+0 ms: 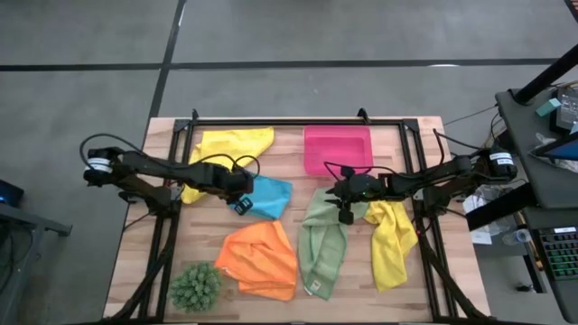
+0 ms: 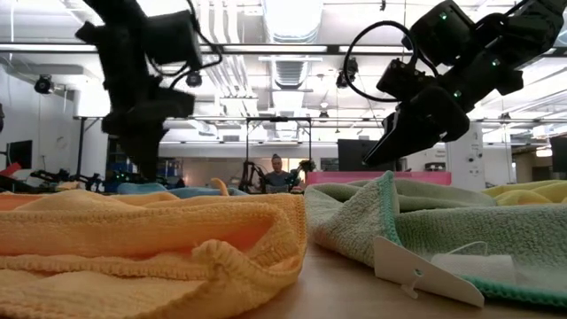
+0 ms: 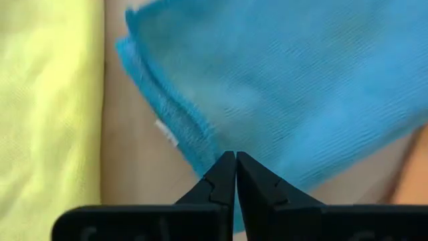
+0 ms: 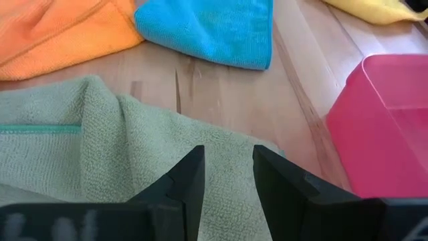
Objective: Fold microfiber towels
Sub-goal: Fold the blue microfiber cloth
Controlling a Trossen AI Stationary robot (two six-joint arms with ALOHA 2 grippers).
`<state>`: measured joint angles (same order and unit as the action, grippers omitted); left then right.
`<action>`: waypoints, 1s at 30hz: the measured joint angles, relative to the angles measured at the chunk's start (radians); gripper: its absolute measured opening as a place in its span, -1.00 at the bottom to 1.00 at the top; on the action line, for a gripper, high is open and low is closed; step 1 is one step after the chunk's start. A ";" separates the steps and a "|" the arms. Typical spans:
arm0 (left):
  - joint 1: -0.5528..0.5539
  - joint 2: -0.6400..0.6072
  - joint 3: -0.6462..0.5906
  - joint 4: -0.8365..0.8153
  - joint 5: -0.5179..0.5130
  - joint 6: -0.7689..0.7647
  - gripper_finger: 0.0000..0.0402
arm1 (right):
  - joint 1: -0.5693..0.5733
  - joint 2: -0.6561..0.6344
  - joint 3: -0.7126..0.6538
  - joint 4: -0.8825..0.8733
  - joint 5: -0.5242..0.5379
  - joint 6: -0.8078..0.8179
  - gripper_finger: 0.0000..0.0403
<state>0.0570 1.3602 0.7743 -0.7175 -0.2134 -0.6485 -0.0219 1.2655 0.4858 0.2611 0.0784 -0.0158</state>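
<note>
On the wooden slatted table (image 1: 287, 302), the leftmost thing is a small spiky green plant ball (image 1: 195, 286) at the near left corner. Behind it a crumpled yellow microfiber towel (image 1: 228, 149) lies at the back left, partly covered by the left arm. The left gripper (image 1: 241, 205) hovers over the near edge of the turquoise blue microfiber towel (image 1: 267, 197), its two dark fingers (image 3: 215, 186) pressed together with nothing between them. A small white tag (image 3: 166, 133) on that towel's hem is too blurred to read. The orange microfiber towel (image 1: 261, 260) lies rumpled in front.

Right of centre, the sage green microfiber towel (image 1: 321, 248) lies in a long bunch; its white label (image 2: 423, 271) shows no legible writing. The right gripper (image 1: 345, 215) hangs over its far end, fingers (image 4: 189, 182) narrowly parted and empty. A rigid pink rectangular tray (image 1: 338, 148) sits behind. A second yellow microfiber towel (image 1: 392, 239) lies farthest right, its far end hidden under the right arm.
</note>
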 joint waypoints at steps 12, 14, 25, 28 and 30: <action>-0.001 0.001 -0.099 0.002 -0.001 -0.001 -1.00 | 0.000 0.079 0.165 0.097 0.000 -0.040 -0.90; -0.001 0.000 -0.104 0.001 -0.001 0.000 -1.00 | 0.000 0.133 0.216 0.096 -0.001 -0.064 -0.94; -0.001 -0.125 -0.088 -0.002 0.033 0.122 -1.00 | 0.000 0.482 0.510 0.096 -0.088 -0.079 -0.96; -0.001 -0.177 -0.090 0.001 0.034 0.132 -1.00 | 0.000 0.571 0.582 0.093 -0.104 -0.076 -0.96; -0.001 -0.205 -0.092 0.002 0.034 0.132 -1.00 | 0.000 0.622 0.625 0.088 -0.140 -0.073 -0.96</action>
<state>0.0558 1.1549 0.6822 -0.7157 -0.1791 -0.5163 -0.0219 1.8880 1.1105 0.3491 -0.0620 -0.0888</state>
